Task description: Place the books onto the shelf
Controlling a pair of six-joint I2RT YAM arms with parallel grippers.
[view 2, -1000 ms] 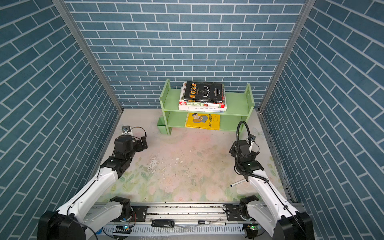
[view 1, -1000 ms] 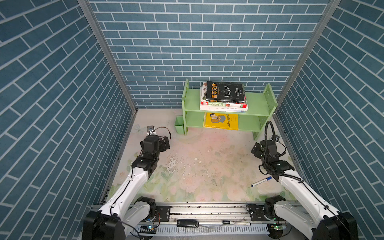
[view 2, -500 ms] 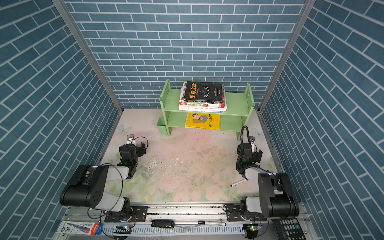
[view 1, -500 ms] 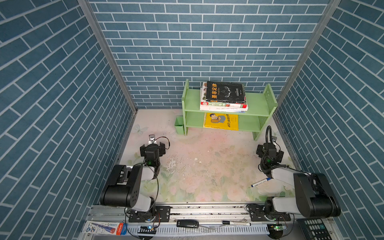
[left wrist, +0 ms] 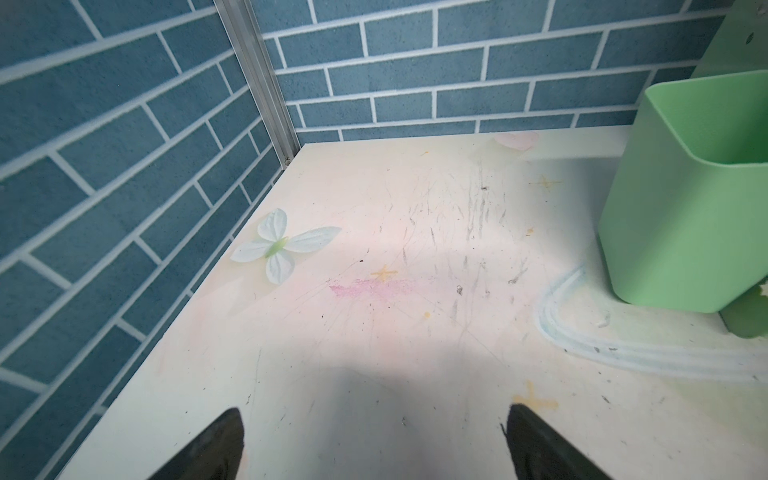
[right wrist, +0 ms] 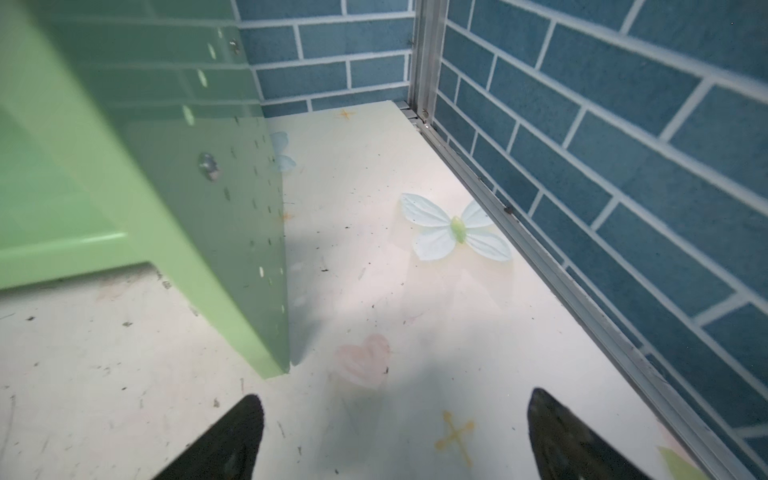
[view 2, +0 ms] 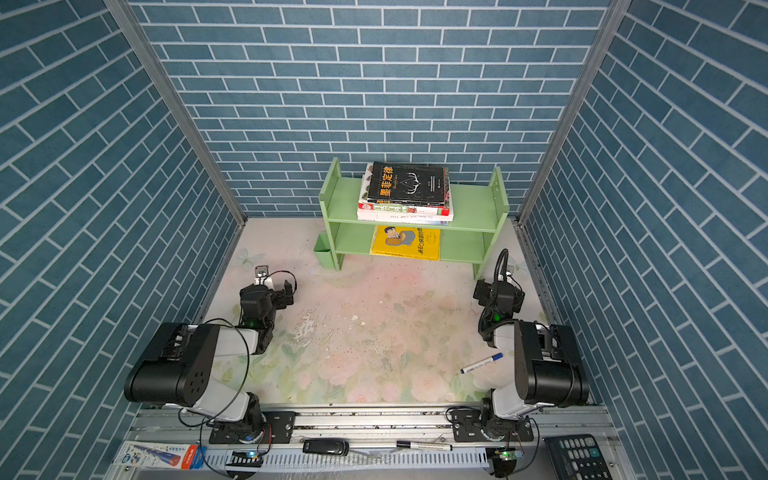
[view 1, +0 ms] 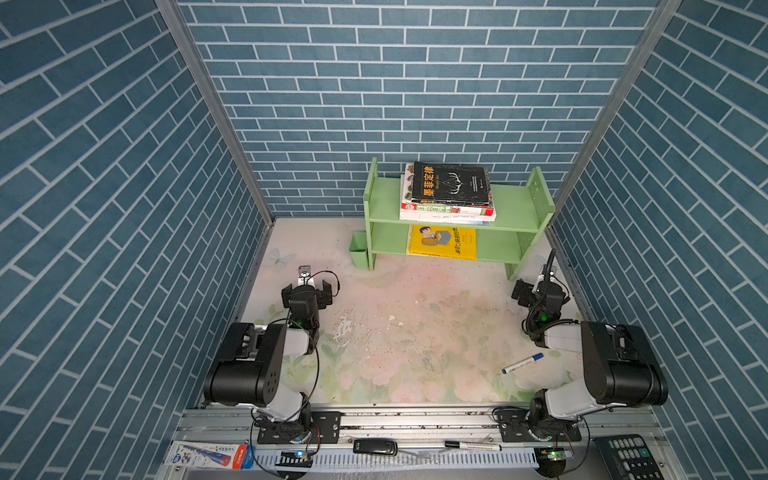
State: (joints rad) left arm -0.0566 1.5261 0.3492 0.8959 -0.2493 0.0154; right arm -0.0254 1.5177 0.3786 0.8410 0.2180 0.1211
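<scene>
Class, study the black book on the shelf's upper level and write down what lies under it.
Under the black book, on the green shelf, lies a stack of other books. Only their edges show, white and red among them. Their covers and exact number are hidden.

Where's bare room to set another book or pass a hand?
Free: shelf top tier between book stack and right side panel; lower tier either side of the yellow book; mat centre between left hand and right hand. Crowded: top tier's left-centre; marker on the mat's right edge.
</scene>
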